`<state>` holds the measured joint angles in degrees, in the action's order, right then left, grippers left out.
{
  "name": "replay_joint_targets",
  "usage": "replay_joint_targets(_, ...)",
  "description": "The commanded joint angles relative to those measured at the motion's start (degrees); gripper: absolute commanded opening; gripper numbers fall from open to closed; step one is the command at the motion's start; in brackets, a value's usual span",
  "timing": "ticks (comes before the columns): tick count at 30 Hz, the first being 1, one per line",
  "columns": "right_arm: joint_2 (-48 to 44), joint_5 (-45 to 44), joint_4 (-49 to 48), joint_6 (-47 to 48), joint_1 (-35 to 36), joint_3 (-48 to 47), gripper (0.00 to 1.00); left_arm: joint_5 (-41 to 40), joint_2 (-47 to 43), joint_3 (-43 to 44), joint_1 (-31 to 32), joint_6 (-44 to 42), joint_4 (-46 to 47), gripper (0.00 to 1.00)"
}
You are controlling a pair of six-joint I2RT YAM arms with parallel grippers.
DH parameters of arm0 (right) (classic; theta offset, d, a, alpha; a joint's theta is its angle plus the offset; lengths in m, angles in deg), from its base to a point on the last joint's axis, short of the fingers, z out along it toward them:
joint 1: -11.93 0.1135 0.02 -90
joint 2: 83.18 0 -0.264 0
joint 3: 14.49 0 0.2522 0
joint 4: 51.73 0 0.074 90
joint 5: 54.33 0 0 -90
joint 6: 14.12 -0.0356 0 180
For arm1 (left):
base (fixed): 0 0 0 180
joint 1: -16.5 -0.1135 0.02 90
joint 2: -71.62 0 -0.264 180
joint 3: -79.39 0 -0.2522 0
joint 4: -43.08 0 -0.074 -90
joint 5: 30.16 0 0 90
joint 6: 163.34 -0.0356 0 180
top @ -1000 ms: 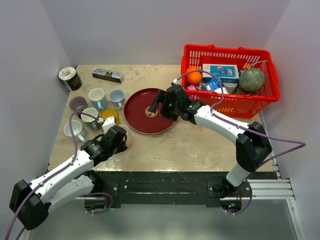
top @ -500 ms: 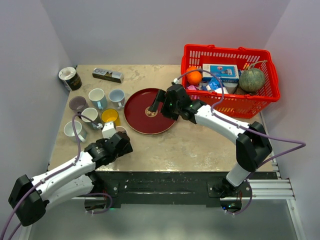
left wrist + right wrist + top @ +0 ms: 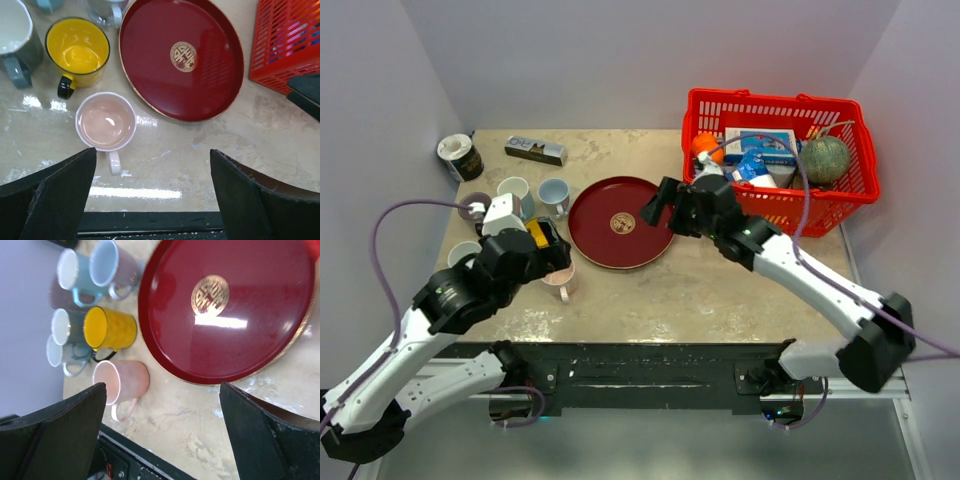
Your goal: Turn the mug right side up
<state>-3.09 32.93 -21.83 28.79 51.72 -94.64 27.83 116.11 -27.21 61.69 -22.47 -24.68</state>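
Task status: judged essentially done. The pink mug [image 3: 106,121] is seen standing upright on its base, its mouth facing up and its pale interior visible in the left wrist view.
Left to do: nothing is seen that needs correcting. At most, the arms are to be cleared away; this is a judgement, not a thing observed.
Mug position: it is set on the table [image 3: 280,135], close to the near edge. It is just in front of the yellow mug [image 3: 77,50] and near the left rim of the red tray [image 3: 200,90], touching neither. Its handle is pointed toward the near edge.
Left gripper [image 3: 152,165]: its jaws are spread wide and nothing is held. The mug is seen ahead of the fingers and offset toward the left-hand finger. The handle lies just beside that fingertip in the wrist view, but no contact is made. In the top view the gripper is seen raised above the mug.
Right gripper [image 3: 160,390]: its jaws are also spread wide and are empty. It is hung over the near-right part of the tray, well apart from the mug, which is seen at the lower left of its wrist view.
Surroundings: the other mugs are grouped upright beyond the yellow one, and the red basket [image 3: 285,45] is placed to the right of the tray.
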Motion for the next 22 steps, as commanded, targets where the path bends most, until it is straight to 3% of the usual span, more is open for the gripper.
replay_joint_targets(1,-12.22,-10.4,-2.69,4.99,-0.15,4.5,0.99,-3.14,-1.15,6.27,0.25,-4.29,-9.89,0.99)
replay_joint_targets(9,-31.47,-28.18,0.63,3.15,-0.24,12.6,0.99,-15.26,-8.89,10.5,0.34,-0.26,-17.18,0.99)
replay_joint_targets(15,-34.04,-34.43,5.48,2.09,-0.15,11.29,0.99,-19.93,-13.46,9.62,0.34,1.25,-16.4,0.99)
replay_joint_targets(22,-32.99,-34.52,6.27,1.12,-0.24,10.67,0.99,-23.53,-10.83,11.38,0.25,2.38,-19.47,0.99)
